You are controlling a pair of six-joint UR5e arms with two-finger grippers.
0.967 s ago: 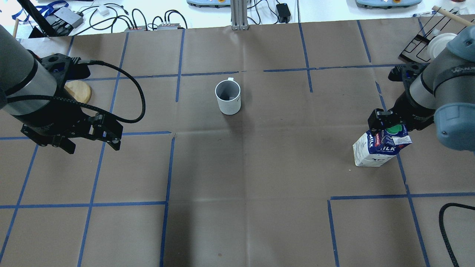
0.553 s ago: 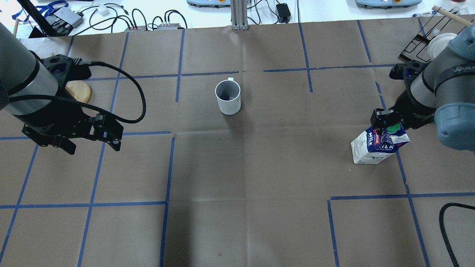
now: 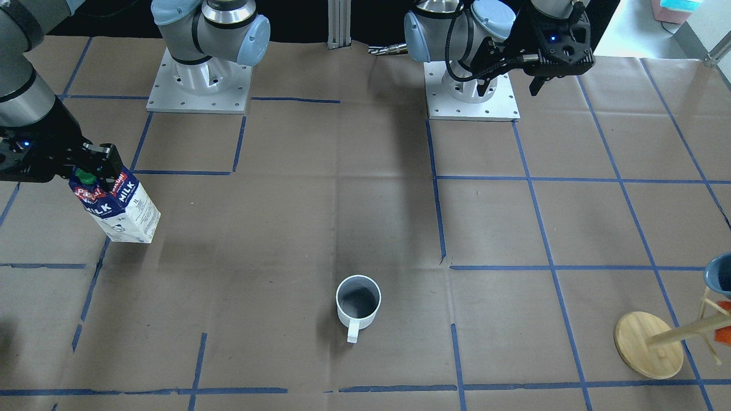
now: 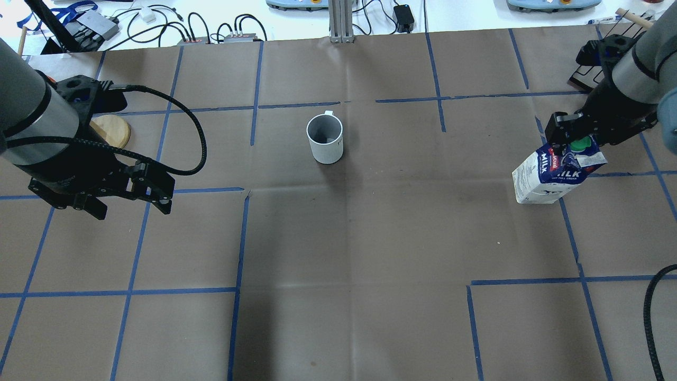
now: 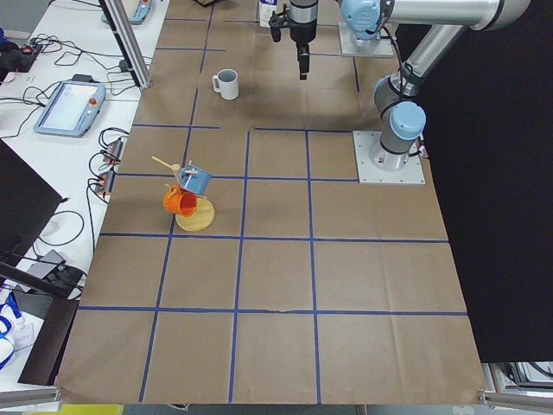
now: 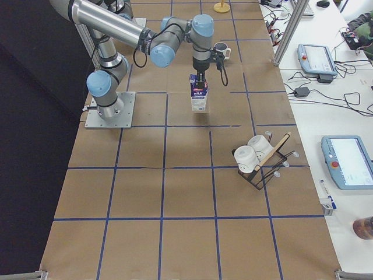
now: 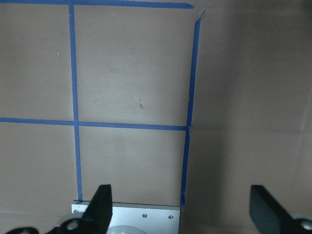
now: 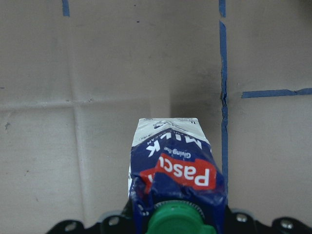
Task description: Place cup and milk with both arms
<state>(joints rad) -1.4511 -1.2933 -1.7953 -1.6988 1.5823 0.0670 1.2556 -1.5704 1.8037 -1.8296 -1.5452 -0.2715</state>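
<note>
The white cup (image 4: 325, 138) stands upright mid-table, its handle pointing away from the robot; it also shows in the front view (image 3: 358, 301). My right gripper (image 4: 570, 140) is shut on the top of the milk carton (image 4: 552, 175), by its green cap. The carton hangs upright and seems to be just off the paper (image 3: 117, 208). The right wrist view looks down on its blue top (image 8: 175, 170). My left gripper (image 4: 132, 205) is open and empty, well to the left of the cup and high above the table (image 7: 183, 209).
A wooden mug stand (image 3: 648, 344) with a blue and an orange cup is at the far left edge (image 4: 111, 130). A black wire rack (image 6: 259, 160) with white cups sits at the right end. The arm bases (image 3: 471, 85) stand at the robot's side.
My right gripper has carried the milk carton away from the robot and slightly right. The left arm and the cup have hardly moved.
</note>
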